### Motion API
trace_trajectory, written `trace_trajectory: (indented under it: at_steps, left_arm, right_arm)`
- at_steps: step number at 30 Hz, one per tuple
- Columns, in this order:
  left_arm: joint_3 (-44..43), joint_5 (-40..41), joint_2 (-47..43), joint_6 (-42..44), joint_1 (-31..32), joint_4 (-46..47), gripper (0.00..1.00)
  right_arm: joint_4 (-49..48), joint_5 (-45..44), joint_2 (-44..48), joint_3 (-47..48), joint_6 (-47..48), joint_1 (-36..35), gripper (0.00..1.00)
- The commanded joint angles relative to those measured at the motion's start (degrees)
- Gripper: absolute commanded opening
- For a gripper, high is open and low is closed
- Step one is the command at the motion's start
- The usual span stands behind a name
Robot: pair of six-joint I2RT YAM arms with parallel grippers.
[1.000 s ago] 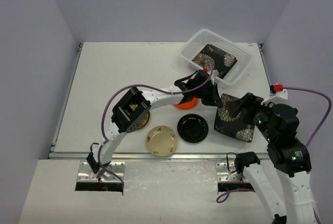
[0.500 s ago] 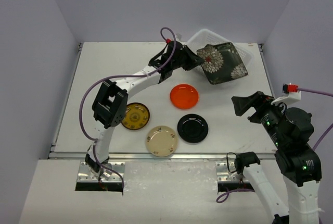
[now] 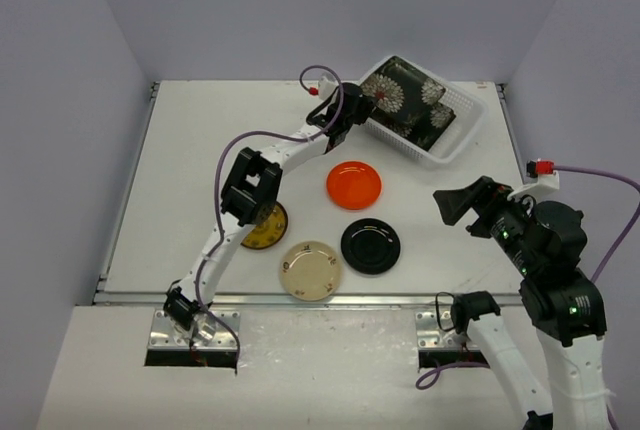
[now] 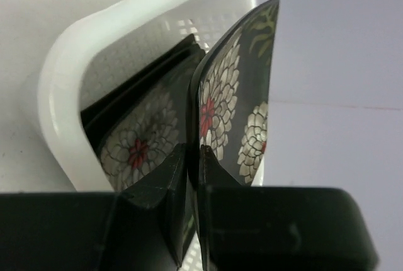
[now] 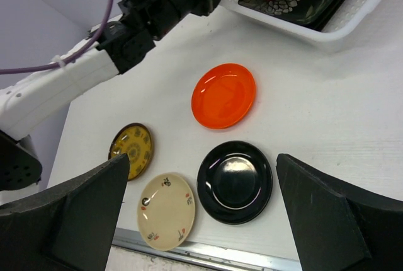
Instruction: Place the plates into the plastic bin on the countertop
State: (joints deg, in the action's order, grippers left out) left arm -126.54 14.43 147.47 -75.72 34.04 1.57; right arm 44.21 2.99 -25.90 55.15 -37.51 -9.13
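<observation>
Your left gripper (image 4: 194, 151) is clamped tight on the edge of a black floral plate (image 4: 236, 101), holding it tilted over the plastic bin (image 3: 455, 145) at the far right corner of the countertop (image 3: 200, 150). Your right gripper (image 5: 201, 201) is spread wide and holds nothing.

The left wrist view shows a second floral plate (image 4: 135, 145) leaning inside the bin, just beside the held one. The right wrist view shows the orange plate (image 5: 224, 96), black round plate (image 5: 235, 181), cream plate (image 5: 166, 210) and yellow patterned plate (image 5: 130, 147). From above, your left arm's elbow covers part of the yellow one.

That arm stretches diagonally from the near left edge to the bin. Your right arm is folded back by the near right corner.
</observation>
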Motion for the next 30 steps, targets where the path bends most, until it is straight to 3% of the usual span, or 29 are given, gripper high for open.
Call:
trace_trajectory:
  at_steps: [1, 16, 17, 21, 28, 30]
  left_arm:
    - [-4.8, 4.7, -2.8, -6.0, 2.1, 12.4, 0.00]
    - [-4.6, 6.5, -2.7, -8.0, 5.1, 9.0, 0.00]
    - [-4.6, 6.6, -2.8, -8.0, 5.2, 8.9, 0.02]
    - [-2.4, 8.1, -5.1, -8.3, 5.7, 7.5, 0.35]
    - [3.8, 8.5, -9.1, -9.2, 5.8, 9.0, 0.37]
    - [4.5, 8.6, -10.3, -9.2, 5.9, 8.8, 0.44]
  right_arm:
    - [-2.9, 0.7, 0.4, 0.2, 0.7, 0.2, 0.99]
    - [-2.7, -0.4, 1.9, -0.9, 1.9, 0.1, 0.99]
    - [-2.7, -0.4, 2.0, -0.8, 1.9, 0.1, 0.99]
    - [-2.4, -0.1, 2.4, -0.8, 1.7, 0.1, 0.99]
    - [-2.2, 0.0, 2.7, -0.3, 1.5, 0.1, 0.99]
    - [-2.2, 0.0, 2.5, -0.2, 1.5, 0.1, 0.99]
